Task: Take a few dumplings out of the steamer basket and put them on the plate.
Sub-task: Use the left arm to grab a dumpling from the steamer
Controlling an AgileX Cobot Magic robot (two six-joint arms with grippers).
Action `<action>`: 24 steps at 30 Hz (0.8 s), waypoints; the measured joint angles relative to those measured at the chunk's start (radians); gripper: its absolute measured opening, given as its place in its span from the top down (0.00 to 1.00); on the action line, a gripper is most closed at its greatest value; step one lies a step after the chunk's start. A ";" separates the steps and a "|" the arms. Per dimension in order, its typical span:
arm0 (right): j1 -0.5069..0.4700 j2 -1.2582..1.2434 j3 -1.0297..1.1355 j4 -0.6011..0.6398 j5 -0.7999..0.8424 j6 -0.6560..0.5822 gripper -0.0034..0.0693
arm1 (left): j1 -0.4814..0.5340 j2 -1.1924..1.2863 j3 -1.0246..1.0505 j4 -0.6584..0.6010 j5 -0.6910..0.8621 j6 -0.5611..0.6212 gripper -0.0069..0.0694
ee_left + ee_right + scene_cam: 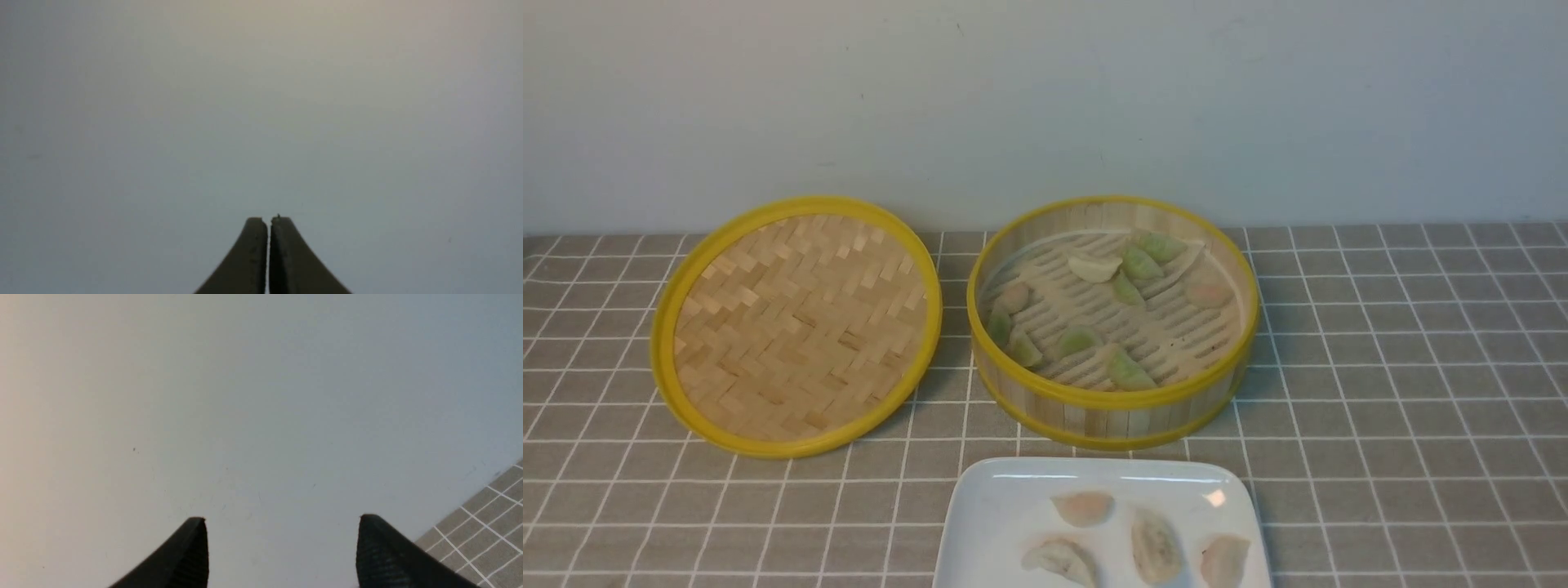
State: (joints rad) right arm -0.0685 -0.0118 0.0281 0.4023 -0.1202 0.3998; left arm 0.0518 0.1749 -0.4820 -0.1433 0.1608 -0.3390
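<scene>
The steamer basket (1111, 402) stands mid-table in the front view and holds several dumplings (1141, 263), mostly pale green, on its slotted floor. The white plate (996, 514) lies in front of it at the near edge and carries several whitish-pink dumplings (1154, 545). Neither arm shows in the front view. In the left wrist view my left gripper (269, 220) is shut and empty, facing a blank wall. In the right wrist view my right gripper (282, 518) is open and empty, facing the wall, with a corner of the tablecloth (482, 522) beside it.
The flat woven bamboo lid (796, 325) with a yellow rim lies left of the basket. A grey checked tablecloth (1405, 392) covers the table. A pale wall stands behind.
</scene>
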 joint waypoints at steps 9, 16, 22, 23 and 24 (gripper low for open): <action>0.000 0.000 0.000 -0.001 -0.110 0.000 0.34 | -0.005 0.530 -0.372 -0.143 0.709 0.357 0.92; 0.002 0.000 0.000 -0.001 -0.112 -0.052 0.35 | -0.009 0.823 -0.436 -0.260 0.824 0.559 0.92; 0.029 0.000 -0.086 -0.057 0.089 -0.003 0.45 | -0.069 1.026 -0.556 -0.226 0.854 0.582 0.92; 0.036 0.001 -0.140 -0.102 0.165 -0.001 0.49 | -0.119 1.079 -0.600 -0.202 0.871 0.581 0.92; 0.042 0.008 -0.178 -0.131 0.218 0.000 0.53 | -0.140 1.102 -0.619 -0.188 0.881 0.576 0.92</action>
State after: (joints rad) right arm -0.0267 -0.0034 -0.1502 0.2713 0.0982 0.4001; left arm -0.0880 1.2772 -1.1015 -0.3309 1.0415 0.2374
